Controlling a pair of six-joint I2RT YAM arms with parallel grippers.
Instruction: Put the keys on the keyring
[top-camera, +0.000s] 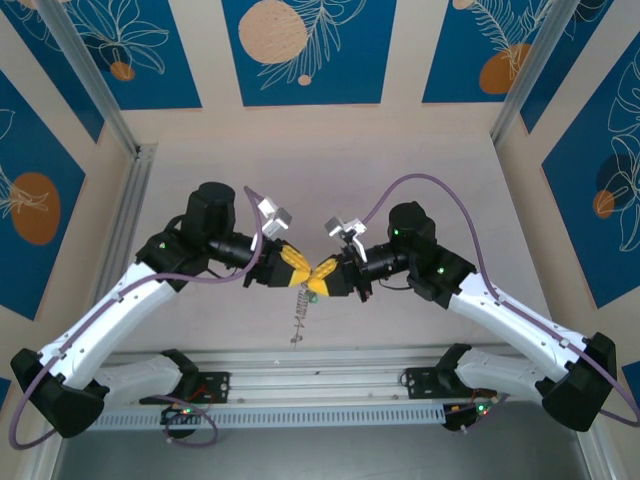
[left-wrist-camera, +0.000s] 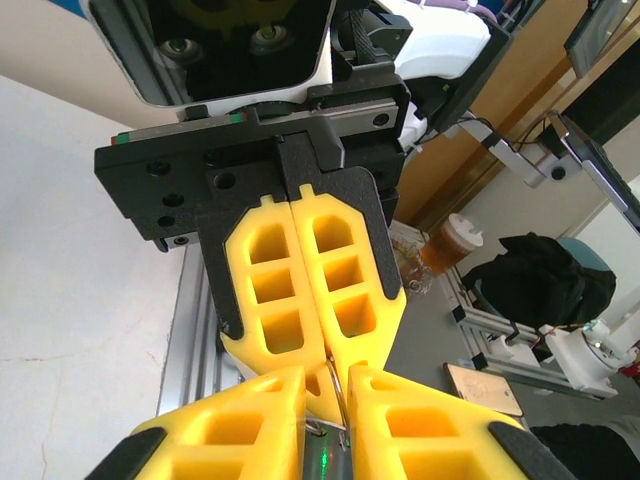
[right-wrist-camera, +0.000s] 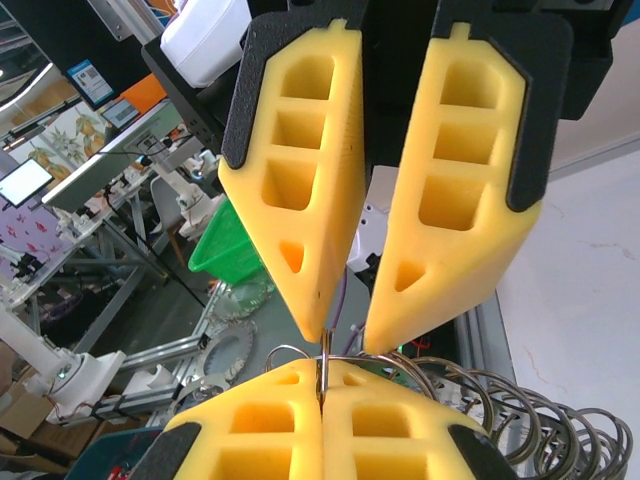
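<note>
You have both claws meeting tip to tip at the centre of the top view, above the pale wooden worktop (top-camera: 330, 170). Your right claw (right-wrist-camera: 322, 368) has its yellow fingers pressed together on a thin silvery wire loop. That loop looks to be part of the keyring (right-wrist-camera: 495, 405), a floppy run of small silvery metal loops that coils off to the lower right of the right wrist view and hangs as a strand below centre in the top view. Your left claw (right-wrist-camera: 346, 338) stands narrowly apart, its two tips straddling the same wire without clamping it. The tiny bright green oblong key (top-camera: 313, 290) sits just below the meeting tips in the top view, at the head of the strand; I cannot tell whether it is already threaded. The step in hand seems to be a second hold on the wire, so close the left claw slowly and squarely, right beside the right claw's pinch, where the wire will bow least. Check in the right wrist view that the wire lies on the flat of a pad, not at the very tip, where it could slip out. Hold the right pinch firm, avoid pulling the claws apart, and expect the hanging strand to swing and tug.
</note>
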